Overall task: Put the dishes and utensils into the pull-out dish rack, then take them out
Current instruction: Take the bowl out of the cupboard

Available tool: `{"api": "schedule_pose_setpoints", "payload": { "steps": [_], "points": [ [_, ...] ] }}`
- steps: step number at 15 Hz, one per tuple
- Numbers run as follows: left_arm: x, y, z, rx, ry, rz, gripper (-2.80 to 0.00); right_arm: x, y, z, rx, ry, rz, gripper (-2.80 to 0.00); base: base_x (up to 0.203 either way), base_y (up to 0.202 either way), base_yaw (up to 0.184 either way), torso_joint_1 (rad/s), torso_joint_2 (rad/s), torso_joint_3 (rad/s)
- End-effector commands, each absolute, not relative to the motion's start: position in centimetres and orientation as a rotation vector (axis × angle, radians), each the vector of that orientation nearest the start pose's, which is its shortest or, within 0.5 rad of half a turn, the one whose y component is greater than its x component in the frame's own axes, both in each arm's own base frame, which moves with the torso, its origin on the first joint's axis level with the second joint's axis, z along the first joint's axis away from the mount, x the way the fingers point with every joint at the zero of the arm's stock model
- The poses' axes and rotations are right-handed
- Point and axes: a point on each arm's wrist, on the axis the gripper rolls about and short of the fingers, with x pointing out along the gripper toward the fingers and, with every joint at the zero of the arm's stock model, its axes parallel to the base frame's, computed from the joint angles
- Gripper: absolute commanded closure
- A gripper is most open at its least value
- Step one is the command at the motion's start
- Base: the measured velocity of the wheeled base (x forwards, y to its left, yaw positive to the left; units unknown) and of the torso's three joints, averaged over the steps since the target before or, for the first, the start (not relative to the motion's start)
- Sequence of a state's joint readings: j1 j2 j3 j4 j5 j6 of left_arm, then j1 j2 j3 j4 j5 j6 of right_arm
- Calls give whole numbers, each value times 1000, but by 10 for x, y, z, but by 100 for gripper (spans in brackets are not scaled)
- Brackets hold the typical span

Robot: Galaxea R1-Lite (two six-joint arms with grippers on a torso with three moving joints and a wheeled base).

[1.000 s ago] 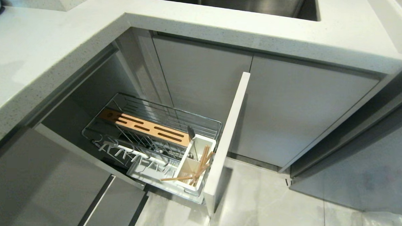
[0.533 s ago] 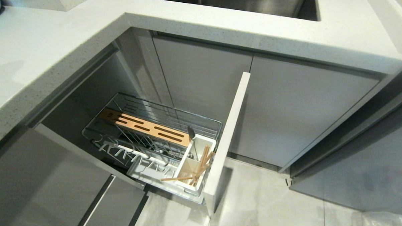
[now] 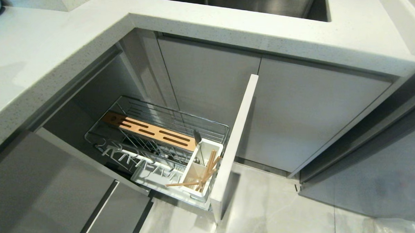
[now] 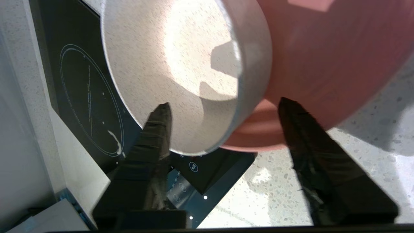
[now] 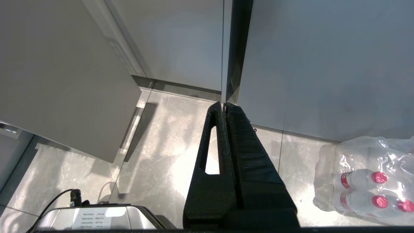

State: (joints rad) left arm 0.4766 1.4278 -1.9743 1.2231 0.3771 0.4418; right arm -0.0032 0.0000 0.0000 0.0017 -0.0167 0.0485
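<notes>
Left gripper (image 4: pixel 223 106) over speckled countertop (image 4: pixel 355 161), jaws apart, straddling rim of small off-white round bowl (image 4: pixel 171 64); one finger inside it, other against pink bowl (image 4: pixel 323 58) beside.

Chrome wire pull-out dish rack (image 3: pixel 165 142) pulled out; light-wooden chopsticks (image 3: pixel 205 173) and dark grey spoon (image 3: pixel 197 137) in white utensil cup (image 3: pixel 192 169).

Right gripper (image 5: pixel 224 104) over floor, jaws closed, empty.

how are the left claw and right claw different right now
The left claw stands open with a wide gap; the right claw is shut, fingertips touching. The left claw straddles the off-white bowl's rim beside a pink bowl over the countertop; the right claw holds nothing and points about level over the floor. Both have black fingers.
</notes>
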Motion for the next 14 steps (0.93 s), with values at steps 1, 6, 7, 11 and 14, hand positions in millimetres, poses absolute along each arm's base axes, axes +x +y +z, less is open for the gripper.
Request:
{"api": "schedule_pose_setpoints", "payload": {
  "steps": [1,6,7,11,14],
  "points": [
    [124,73,391,361,851,664,-280,-23,0,75,49,3,-20,0,0,0,0,0,0,0],
    [108,64,410,331,638,733,-280,-23,0,75,49,3,-20,0,0,0,0,0,0,0],
    [103,59,414,318,589,730,-280,-23,0,75,49,3,-20,0,0,0,0,0,0,0],
    [80,41,424,270,449,707,0,-23,0,75,49,3,-20,0,0,0,0,0,0,0],
    [51,22,431,159,284,608,0,-23,0,75,49,3,-20,0,0,0,0,0,0,0]
  ]
}}
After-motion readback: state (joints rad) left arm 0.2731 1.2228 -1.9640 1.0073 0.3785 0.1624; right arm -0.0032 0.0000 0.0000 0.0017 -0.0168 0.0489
